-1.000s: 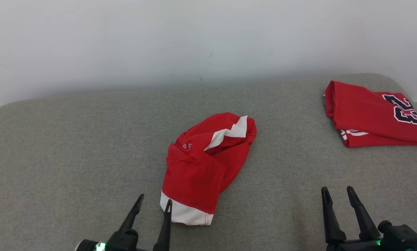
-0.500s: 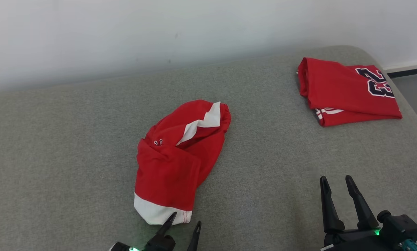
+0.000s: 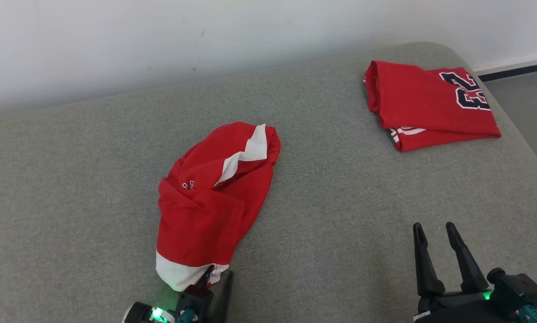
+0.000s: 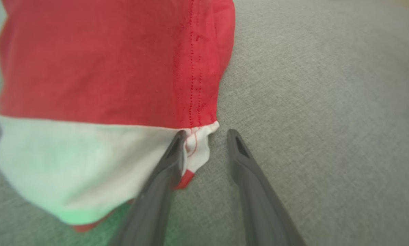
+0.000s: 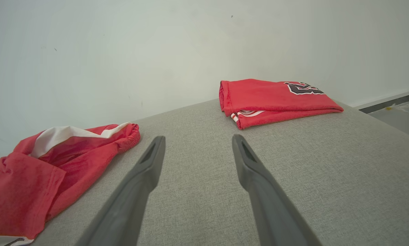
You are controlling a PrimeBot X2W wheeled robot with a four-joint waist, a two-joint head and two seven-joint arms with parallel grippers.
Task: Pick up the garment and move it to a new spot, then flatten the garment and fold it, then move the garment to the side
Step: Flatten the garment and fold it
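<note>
Crumpled red garment [image 3: 205,202], white-hemmed, left claw [image 4: 207,133] spread at hem, right claw [image 3: 433,225] spread

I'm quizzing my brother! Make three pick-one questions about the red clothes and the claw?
1. Where is the folded jersey? A far right of the grey cushion B on the floor C on the wall
2. How many red garments? A one B two C four
3. The right claw is? A open, empty B gripping the jersey C gripping a sock
Answers: 1A, it lies at the far right edge; 2B, jersey plus crumpled shorts; 3A, fingers apart over bare cushion.
</note>
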